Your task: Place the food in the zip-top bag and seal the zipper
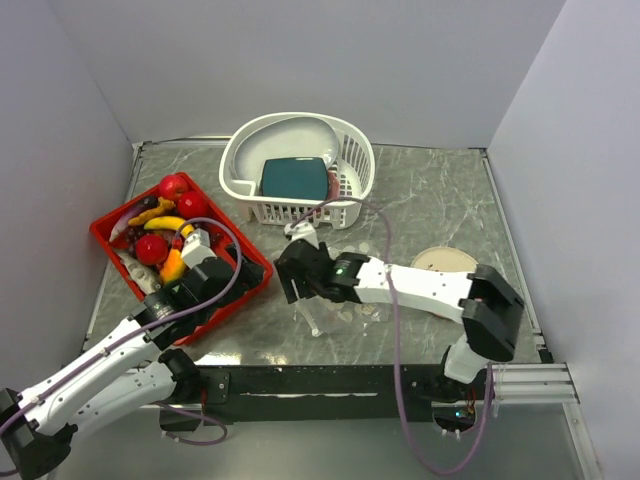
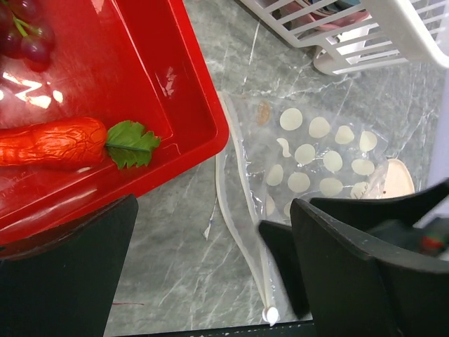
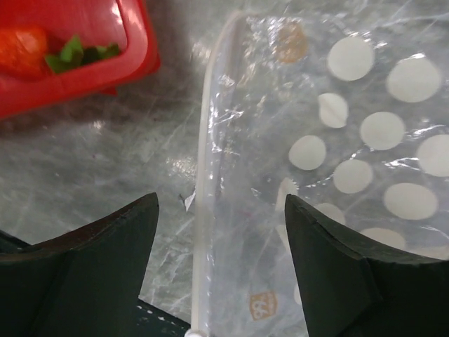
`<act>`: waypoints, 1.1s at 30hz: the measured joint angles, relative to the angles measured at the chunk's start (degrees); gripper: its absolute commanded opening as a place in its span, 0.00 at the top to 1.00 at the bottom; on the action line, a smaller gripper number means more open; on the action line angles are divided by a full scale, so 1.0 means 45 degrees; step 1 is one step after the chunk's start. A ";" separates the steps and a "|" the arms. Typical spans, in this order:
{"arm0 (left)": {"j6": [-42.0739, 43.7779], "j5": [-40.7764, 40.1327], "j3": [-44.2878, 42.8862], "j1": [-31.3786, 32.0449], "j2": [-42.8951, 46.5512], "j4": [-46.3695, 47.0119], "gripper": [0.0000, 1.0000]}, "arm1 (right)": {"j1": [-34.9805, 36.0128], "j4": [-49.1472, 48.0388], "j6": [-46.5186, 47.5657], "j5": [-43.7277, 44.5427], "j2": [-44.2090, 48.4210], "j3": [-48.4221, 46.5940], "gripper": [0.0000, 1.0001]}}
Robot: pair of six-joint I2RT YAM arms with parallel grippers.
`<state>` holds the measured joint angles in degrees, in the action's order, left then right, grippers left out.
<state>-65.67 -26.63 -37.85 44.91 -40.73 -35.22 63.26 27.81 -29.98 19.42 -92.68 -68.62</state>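
Note:
The food lies in a red tray: red tomatoes, a yellow banana, purple grapes and an orange piece with a green leaf. The zip-top bag, clear with white spots, lies flat and empty on the table just right of the tray. Its zipper runs along the edge nearest the tray. My right gripper is open and straddles that zipper edge, low over the bag. My left gripper is open and empty, hovering by the tray's right rim.
A white slotted basket holding a teal block stands at the back centre. A round beige disc lies right of the bag. Grey walls close in the left, back and right sides.

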 measured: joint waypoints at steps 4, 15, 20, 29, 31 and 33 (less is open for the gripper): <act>-0.0160 -0.0029 0.0000 0.0000 0.0078 -0.0029 0.03 | 0.0257 0.0306 0.0112 0.0155 -0.0865 -0.0209 0.23; -0.0374 -0.0146 0.0000 -0.0019 0.0461 -0.0393 0.04 | 0.0389 0.1384 0.0185 0.1112 -0.2084 -0.0879 0.64; -0.0233 0.0078 0.0141 -0.0019 0.0447 -0.0087 0.08 | 0.0306 0.1515 -0.0121 0.1472 -0.1938 -0.0899 0.85; 0.0121 0.1088 0.0661 -0.0019 -0.0389 0.1462 0.11 | -0.0146 0.1263 -0.0787 0.1846 0.1117 -0.0112 0.97; 0.0117 0.1059 0.0661 -0.0019 -0.0612 0.1647 0.10 | -0.0423 0.1039 -0.0879 0.1841 0.2035 0.0287 0.99; 0.0053 0.0753 0.0612 -0.0019 -0.0806 0.1608 0.08 | -0.0656 0.0899 -0.0957 0.1831 0.2633 0.0563 1.00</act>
<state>-65.43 -23.24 -35.09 44.82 -44.36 -27.99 60.31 31.86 -34.28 27.66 -80.84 -66.08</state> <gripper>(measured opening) 0.897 0.023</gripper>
